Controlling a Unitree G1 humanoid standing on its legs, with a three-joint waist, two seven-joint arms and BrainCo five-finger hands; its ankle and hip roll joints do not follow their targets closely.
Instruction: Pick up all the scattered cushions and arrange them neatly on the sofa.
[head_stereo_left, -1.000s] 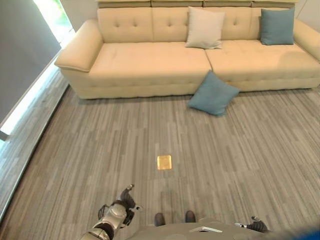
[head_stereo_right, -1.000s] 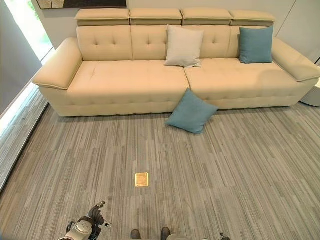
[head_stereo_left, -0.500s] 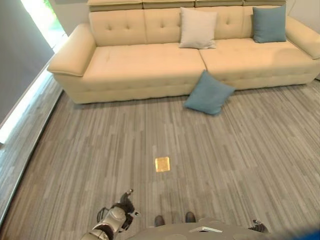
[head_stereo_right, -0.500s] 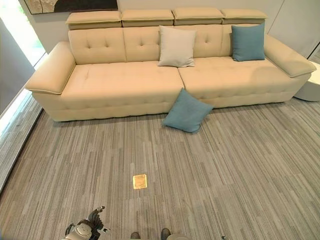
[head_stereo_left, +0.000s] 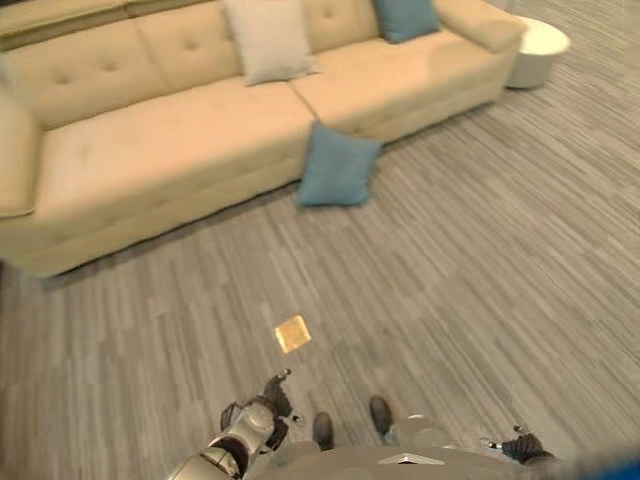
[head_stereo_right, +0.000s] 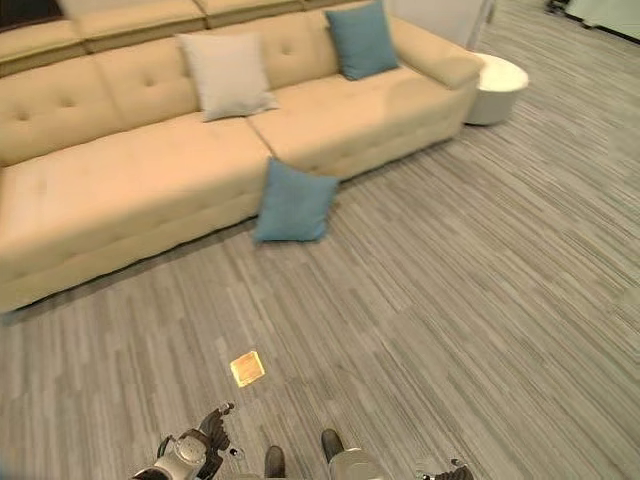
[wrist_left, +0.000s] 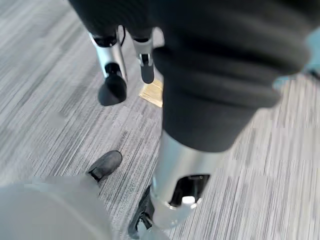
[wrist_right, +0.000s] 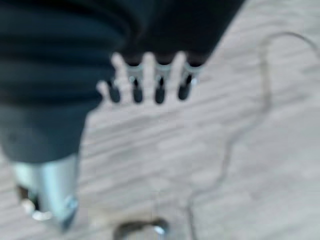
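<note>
View has swung right since earlier; a white side table now shows. Blue cushion leans unmoved against the sofa front. Left hand and right hand hang relaxed, empty.

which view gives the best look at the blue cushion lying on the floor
The right eye view: the blue floor cushion sits whole and well inside the picture, leaning against the sofa front. The left eye view shows it whole too, from nearly the same angle. The left wrist view catches a blue sliver at its edge, perhaps the cushion.
</note>
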